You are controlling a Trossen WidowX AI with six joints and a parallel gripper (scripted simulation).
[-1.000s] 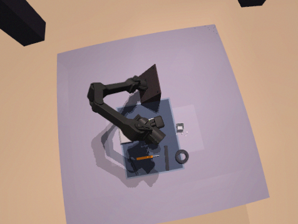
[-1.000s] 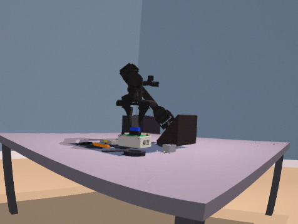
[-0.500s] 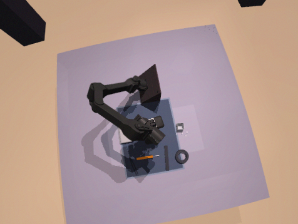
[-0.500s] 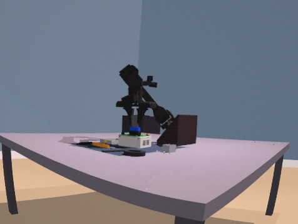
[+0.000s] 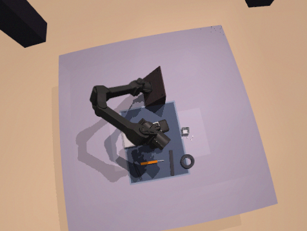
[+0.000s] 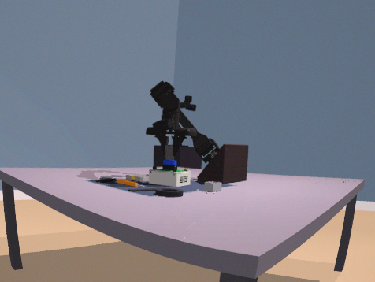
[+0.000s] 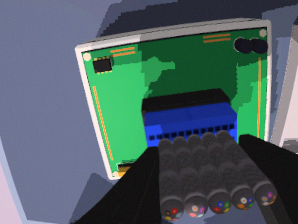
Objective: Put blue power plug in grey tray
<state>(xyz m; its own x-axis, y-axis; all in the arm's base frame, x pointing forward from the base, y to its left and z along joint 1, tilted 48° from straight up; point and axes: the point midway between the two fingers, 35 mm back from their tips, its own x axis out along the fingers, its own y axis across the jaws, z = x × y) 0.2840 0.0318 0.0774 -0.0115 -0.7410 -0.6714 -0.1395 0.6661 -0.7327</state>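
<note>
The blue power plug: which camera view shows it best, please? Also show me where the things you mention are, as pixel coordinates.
The wrist view: the blue power plug's (image 6: 170, 162) (image 7: 190, 124) face and row of holes show. The exterior view shows a small blue block; in the top view, the arm (image 5: 117, 120) hides it.

Behind your table (image 5: 226, 145) (image 6: 220, 220), two blue-grey walls (image 6: 87, 79) (image 6: 276, 87) met above a tan floor (image 5: 26, 129) (image 6: 165, 252).

The cables (image 7: 215, 175) in my gripper (image 6: 170, 157) (image 7: 198, 149) look rough and matt like woven cloth, the blue plug (image 6: 169, 162) (image 7: 190, 124) smooth plastic, the table (image 5: 97, 200) (image 6: 220, 220) smooth and matt, the screwdriver's shaft (image 5: 160, 160) metallic.
</note>
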